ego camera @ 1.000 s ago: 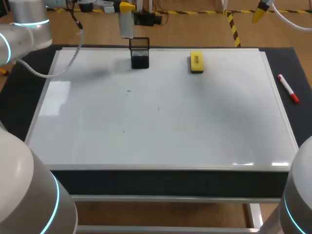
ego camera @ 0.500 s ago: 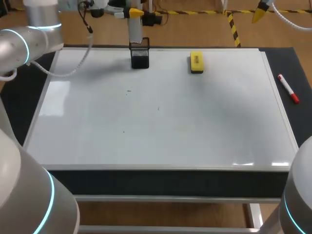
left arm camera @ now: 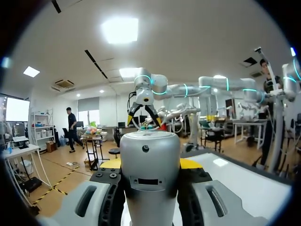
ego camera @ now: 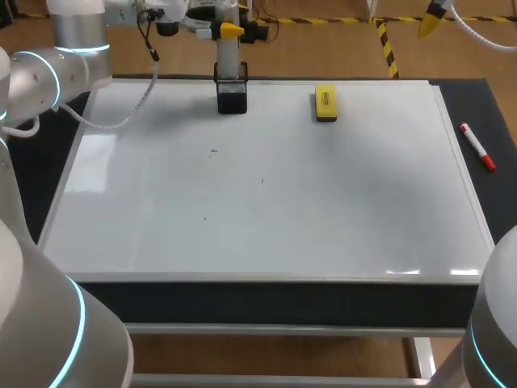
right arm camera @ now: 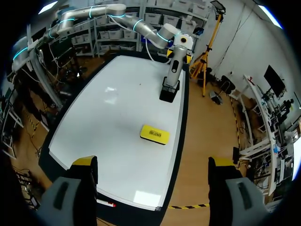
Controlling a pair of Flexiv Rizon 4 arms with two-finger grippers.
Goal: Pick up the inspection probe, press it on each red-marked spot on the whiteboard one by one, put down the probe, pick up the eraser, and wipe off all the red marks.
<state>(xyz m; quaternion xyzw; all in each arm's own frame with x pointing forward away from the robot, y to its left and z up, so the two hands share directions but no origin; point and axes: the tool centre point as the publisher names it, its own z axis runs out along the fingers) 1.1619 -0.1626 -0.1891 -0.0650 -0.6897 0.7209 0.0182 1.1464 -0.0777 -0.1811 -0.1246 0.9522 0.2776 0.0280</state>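
My left claw [ego camera: 225,31], in the upper left of the head view, is clamped on the top of the probe [ego camera: 229,61]; in its wrist view the grey cylinder sits between the fingers, with a finger against each side. The probe hangs upright with its lower end at the mouth of the black holder [ego camera: 233,99], which stands on the board's [ego camera: 323,210] far edge. The end is inside the holder.

The yellow eraser [ego camera: 325,103] lies flat to the right of the holder, near the same edge, with nothing touching it. A red marker [ego camera: 477,147] rests on the dark desk [ego camera: 498,121], off the board's right side. My right claw [right arm camera: 153,164] hangs wide and empty, high over the upper right corner, well apart from everything.

On the board I see only a few tiny specks [ego camera: 213,150], left of the middle and too small to tell their colour. My judgement: the probe is in hand at its holder, so I am at one end of the pressing stage. Setting the probe down, taking the eraser and wiping are all left to do.
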